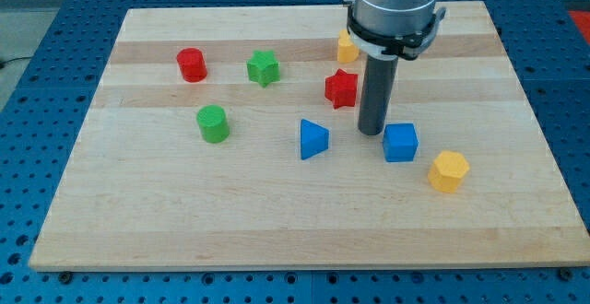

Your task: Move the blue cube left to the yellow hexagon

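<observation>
On the wooden tabletop, the blue cube is seen just left of the yellow hexagon, while the rod's tip, a plain tool with nothing to spread or pinch, is set just beside the cube's upper-left corner, below the red star.

my tip sat just beside the blue cube, on its upper-left | yellow hexagon lay near the cube, lower-right | blue triangle left of my tip | red star above-left
</observation>
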